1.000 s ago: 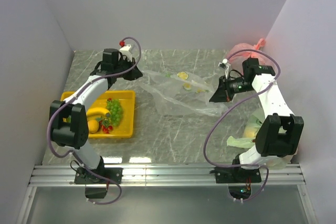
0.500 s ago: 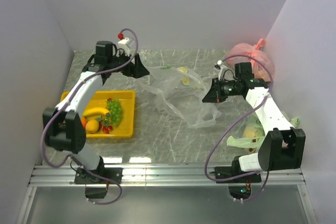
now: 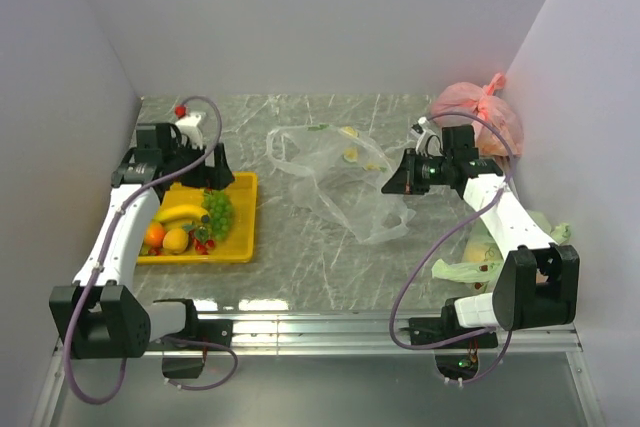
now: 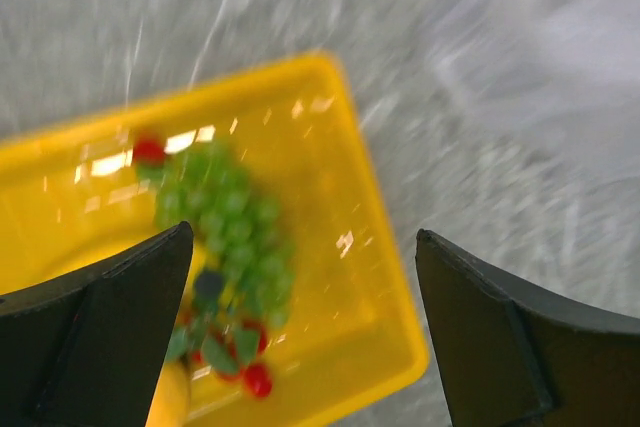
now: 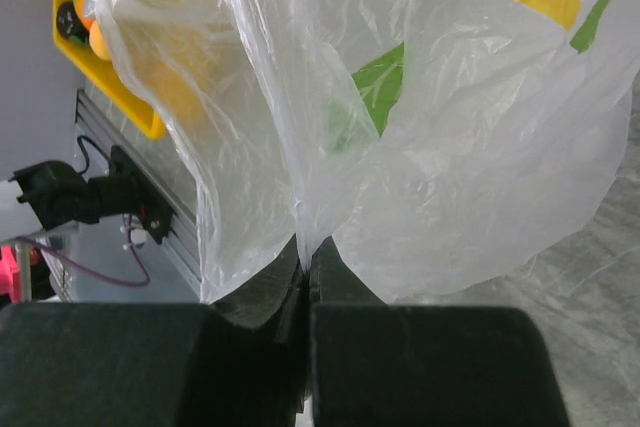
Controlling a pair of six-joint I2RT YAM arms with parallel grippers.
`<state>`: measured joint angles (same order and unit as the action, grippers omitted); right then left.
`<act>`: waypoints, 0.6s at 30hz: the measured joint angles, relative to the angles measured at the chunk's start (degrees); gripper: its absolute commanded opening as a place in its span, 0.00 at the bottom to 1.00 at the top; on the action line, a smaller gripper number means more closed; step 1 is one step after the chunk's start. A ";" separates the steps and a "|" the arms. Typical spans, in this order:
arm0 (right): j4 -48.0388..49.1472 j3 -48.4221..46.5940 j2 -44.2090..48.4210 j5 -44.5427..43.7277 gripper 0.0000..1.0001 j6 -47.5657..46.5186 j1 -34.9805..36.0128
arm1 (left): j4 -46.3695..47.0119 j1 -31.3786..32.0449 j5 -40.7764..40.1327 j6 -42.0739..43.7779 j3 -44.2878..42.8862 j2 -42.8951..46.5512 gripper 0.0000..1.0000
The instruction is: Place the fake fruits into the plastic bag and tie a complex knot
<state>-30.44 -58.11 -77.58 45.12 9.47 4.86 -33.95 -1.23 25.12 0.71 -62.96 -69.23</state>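
left gripper (image 4: 300,337) has let go of the plastic bag (image 3: 340,177) and swung over the yellow tray (image 3: 250,219), fingers wide, empty. likely going for a first fruit. fake fruits (image 3: 190,222) all in the tray. bag lies right of the tray, right gripper (image 5: 308,265) pinched on its film. left wrist view blurred; bag mouth unclear.

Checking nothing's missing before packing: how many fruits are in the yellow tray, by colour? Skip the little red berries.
Yellow: 2, a banana and a round fruit
Orange: 1, the orange
Green: 1, the grape bunch
Dark: 1, a round fruit
Green and orange: 1, a two-coloured fruit
Total: at least 6
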 measured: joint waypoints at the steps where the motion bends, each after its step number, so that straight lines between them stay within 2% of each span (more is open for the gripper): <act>1: 0.50 0.07 0.00 -0.24 0.00 0.59 0.13 | -1.20 -0.02 -1.86 0.63 1.44 -0.35 0.99; 7: 2.54 0.52 0.00 -1.44 0.00 3.15 0.52 | -2.73 0.46 -12.96 0.81 6.49 -2.58 0.97; 11: 3.28 0.55 0.00 -2.58 0.00 3.98 0.55 | -1.40 2.80 -19.26 -0.57 6.51 -8.70 0.94; 18: 3.43 1.14 0.02 -3.91 0.00 4.26 0.79 | 2.43 6.01 -25.70 -3.10 6.62 -19.43 0.93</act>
<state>-27.00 -56.97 -77.56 41.21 13.74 5.65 -31.53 4.78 -0.58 -2.39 -56.34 -88.66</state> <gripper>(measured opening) 0.007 0.939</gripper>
